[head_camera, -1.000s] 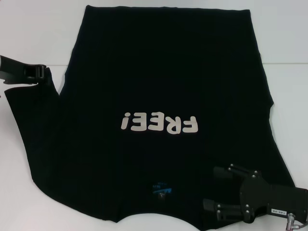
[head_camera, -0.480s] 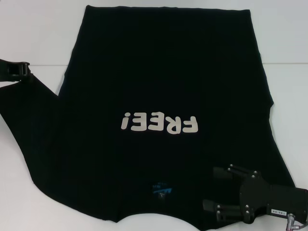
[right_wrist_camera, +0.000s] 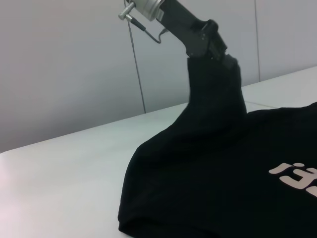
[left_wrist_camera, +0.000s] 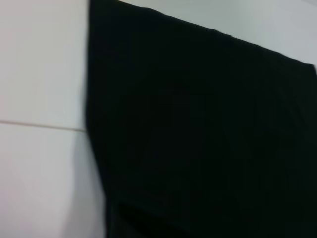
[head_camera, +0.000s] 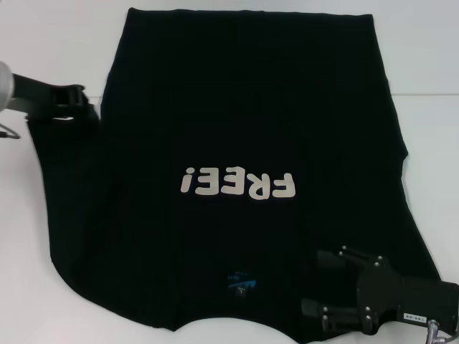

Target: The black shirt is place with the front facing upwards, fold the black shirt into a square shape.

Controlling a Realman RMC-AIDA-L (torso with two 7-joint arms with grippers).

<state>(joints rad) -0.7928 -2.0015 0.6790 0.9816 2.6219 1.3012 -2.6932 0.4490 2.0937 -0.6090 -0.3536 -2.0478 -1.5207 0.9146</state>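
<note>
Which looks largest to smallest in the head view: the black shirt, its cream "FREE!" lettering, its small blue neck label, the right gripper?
1. Large black fabric shirt.
2. Black right gripper; it is nearer the camera, so unsure against the next.
3. Cream "FREE!" lettering.
4. Small blue neck label.

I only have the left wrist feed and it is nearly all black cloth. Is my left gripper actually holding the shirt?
Observer: Yes. In the right wrist view the left gripper is shut on the black shirt, with the left sleeve lifted off the table and hanging from it in a peak.
Operator: Where is that gripper over the shirt?
Observer: In the head view the left gripper sits at the shirt's left edge, well above the FREE! lettering.
Operator: And the right arm?
Observer: The right gripper is open, over the shirt's near right corner, beside the blue neck label.
</note>
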